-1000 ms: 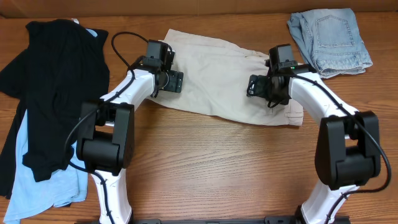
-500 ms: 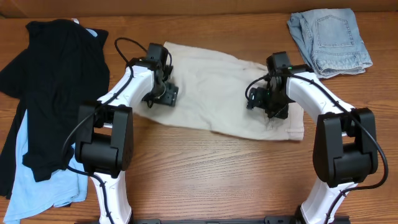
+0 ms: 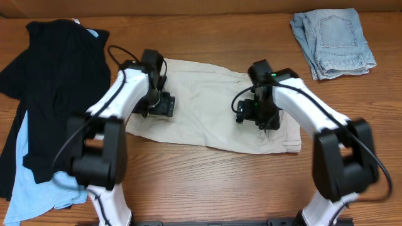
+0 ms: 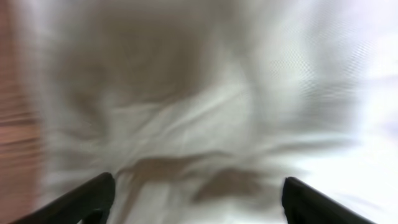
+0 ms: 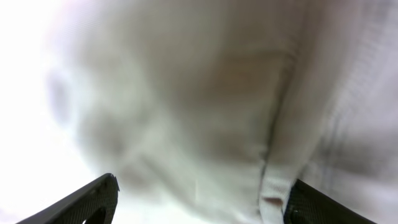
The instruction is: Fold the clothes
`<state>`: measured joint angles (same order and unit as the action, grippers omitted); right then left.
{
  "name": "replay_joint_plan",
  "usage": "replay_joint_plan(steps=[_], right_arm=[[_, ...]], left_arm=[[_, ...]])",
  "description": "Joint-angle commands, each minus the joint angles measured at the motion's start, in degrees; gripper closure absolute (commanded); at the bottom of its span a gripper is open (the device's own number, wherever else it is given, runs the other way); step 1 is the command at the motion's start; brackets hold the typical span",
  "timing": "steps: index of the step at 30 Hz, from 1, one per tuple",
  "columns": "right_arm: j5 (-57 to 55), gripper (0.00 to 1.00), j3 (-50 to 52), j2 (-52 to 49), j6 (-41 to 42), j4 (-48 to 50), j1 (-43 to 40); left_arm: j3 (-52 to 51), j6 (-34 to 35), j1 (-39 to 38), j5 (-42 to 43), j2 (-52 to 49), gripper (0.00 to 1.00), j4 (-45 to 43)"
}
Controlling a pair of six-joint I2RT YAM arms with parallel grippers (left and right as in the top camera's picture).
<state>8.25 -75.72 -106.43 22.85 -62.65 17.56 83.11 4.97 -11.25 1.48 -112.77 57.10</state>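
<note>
Beige khaki shorts [image 3: 207,119] are lying spread flat mid-table [image 3: 207,188], long axis running side to side, with the right end sitting a bit closer to the robot's bases. Both claws are right on top of them: left gripper [image 3: 160,107] over the shorts' left end, right gripper [image 3: 248,113] just right of their middle. So the cloth is straight below each one, not off to a side. The wrist views are blurry, but both show the fingers spread wide with only pale fabric between them, so neither has a pinch yet imo. Each arm is nearer its own end, so my guess is the next move means lifting off the cloth before pinching there. Further out from the shorts: black top [image 3: 56,88] draped over a light-blue shirt [image 3: 38,182] well off to the left, pale denim shorts [image 3: 333,41] past the far right corner
</note>
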Motion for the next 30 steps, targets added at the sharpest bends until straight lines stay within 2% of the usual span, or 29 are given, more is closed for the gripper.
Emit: replay_joint_plan(steps=[1, 4, 9, 13, 19, 30], right_arm=[[0.3, 0.12, -0.1, 9.2, 1.2, -1.3, -1.6], [-0.1, 0.00, -0.1, 14.0, -0.3, -2.7, -4.4], [-0.3, 0.00, 0.9, 14.6, -5.4, -3.6, -11.6], [0.7, 0.00, 5.3, 13.0, -10.0, 1.4, -18.9], [9.8, 0.00, 10.5, 12.0, -18.4, 8.9, -27.5], [15.9, 0.00, 19.4, 8.5, -19.8, 21.4, -29.7]], left_arm=[[0.3, 0.5, 0.1, 0.9, 10.6, 0.00, -1.3], [0.3, -0.9, 0.1, 0.9, 15.1, 0.00, -3.0], [0.3, -1.2, 0.1, 0.9, 17.4, 0.00, -6.5], [0.3, -2.9, 0.1, 0.9, 17.0, 0.00, -8.6], [0.3, -6.6, 0.1, 0.9, 16.8, 0.00, -10.0], [0.3, -6.8, 0.1, 0.9, 16.8, 0.00, -10.9]])
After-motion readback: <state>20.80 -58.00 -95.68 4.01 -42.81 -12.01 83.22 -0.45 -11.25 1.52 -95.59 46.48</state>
